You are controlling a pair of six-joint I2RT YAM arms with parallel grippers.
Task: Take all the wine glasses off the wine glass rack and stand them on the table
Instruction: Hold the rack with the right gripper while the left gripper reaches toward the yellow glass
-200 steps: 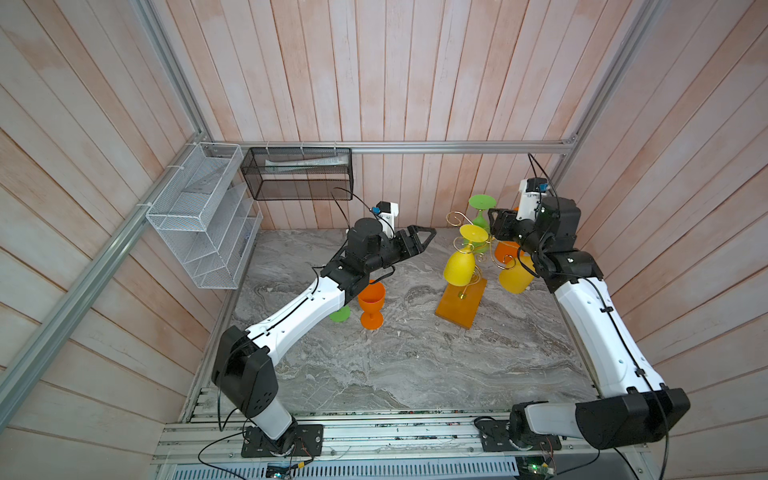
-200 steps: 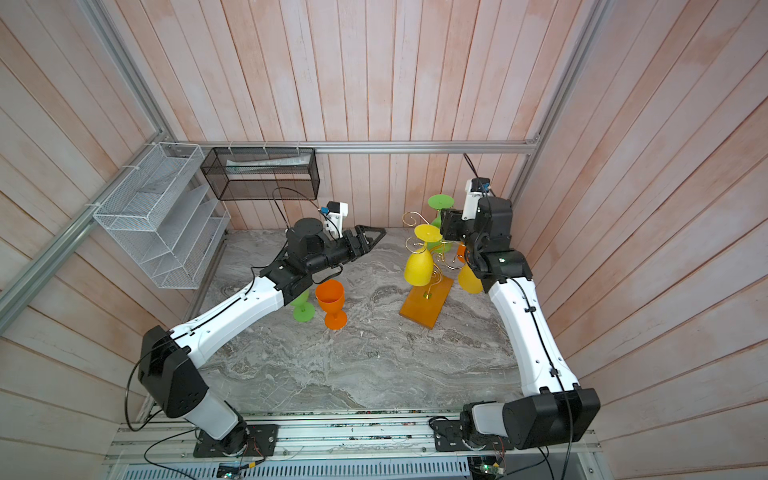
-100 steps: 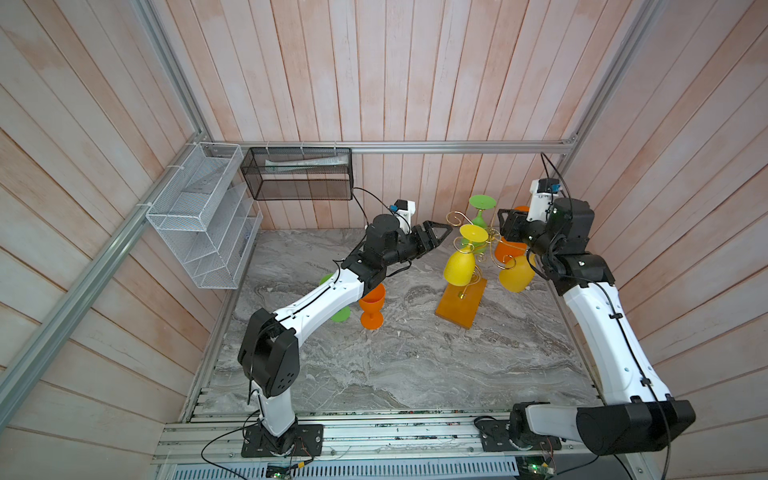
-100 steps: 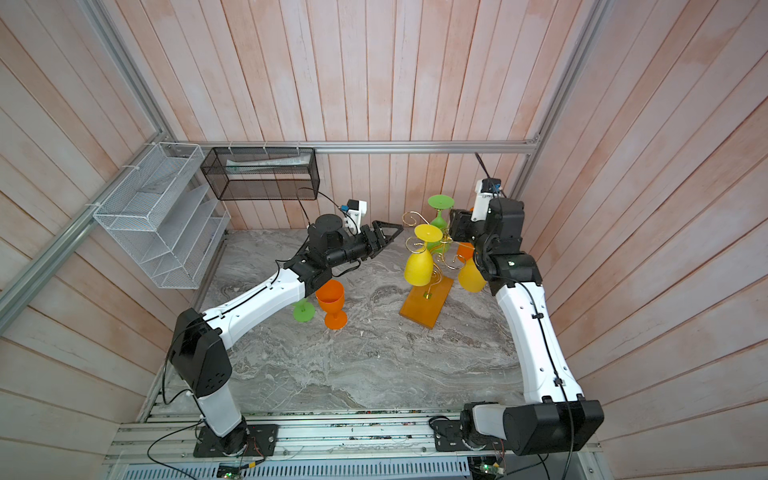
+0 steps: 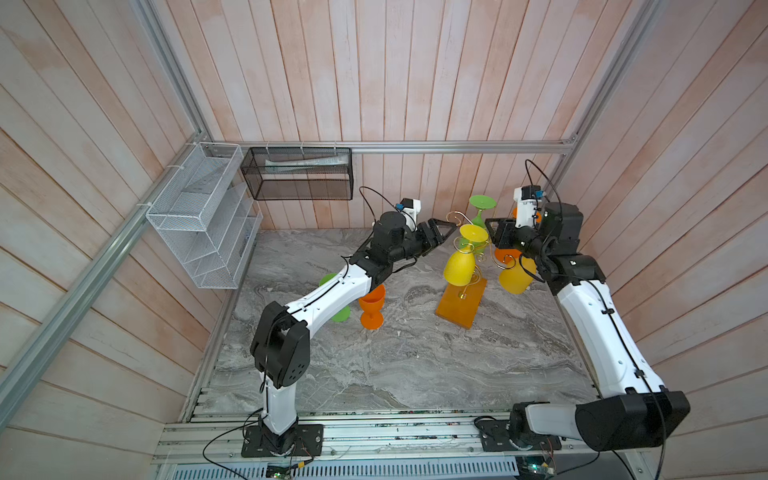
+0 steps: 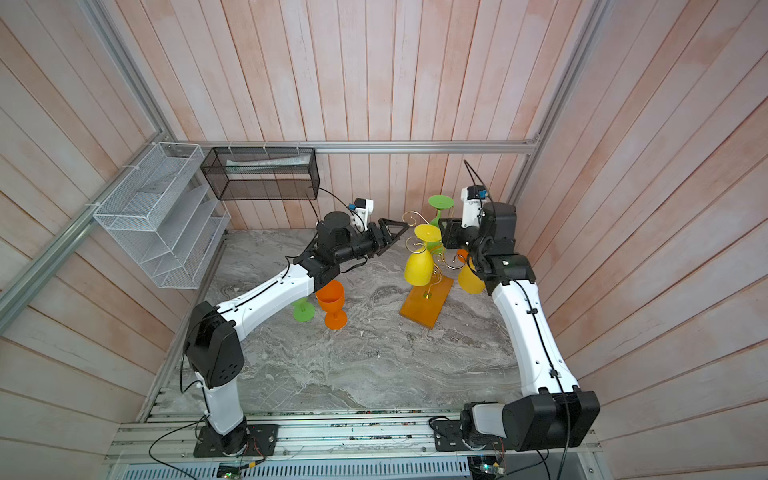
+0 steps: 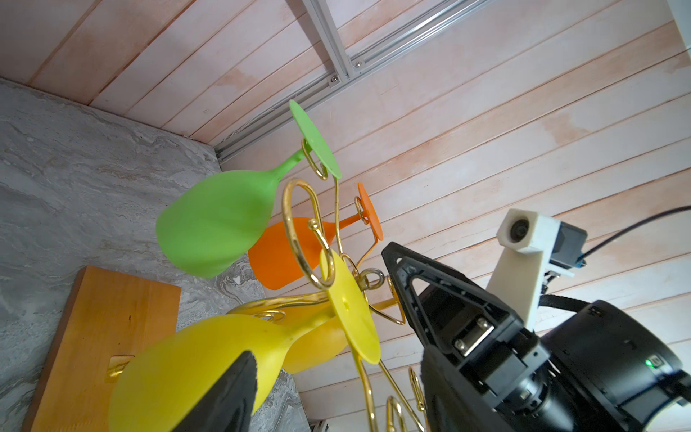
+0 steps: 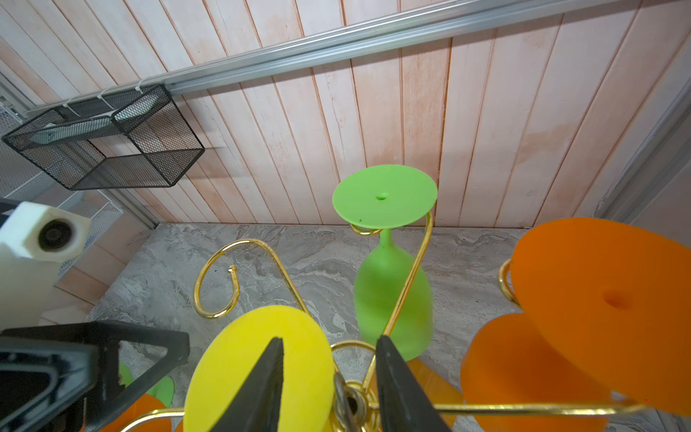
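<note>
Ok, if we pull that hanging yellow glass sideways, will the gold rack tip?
Possibly: the wine glass rack holds several glasses high on a thin stem over a narrow base, so it looks top-heavy. The right gripper straddles its top hub and could steady it. The yellow glass hangs by its foot in an open curl, so should slide out.

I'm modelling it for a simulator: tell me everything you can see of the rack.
The rack is thin gold wire: curled arms spread from a ring atop a slender stem on a flat orange-brown wooden base. It stands upright on the table, toward the back right. A green glass, an orange glass, a yellow glass and an amber glass hang upside down from its curls; two curls are empty. The right hand straddles the top ring; contact is unclear.
</note>
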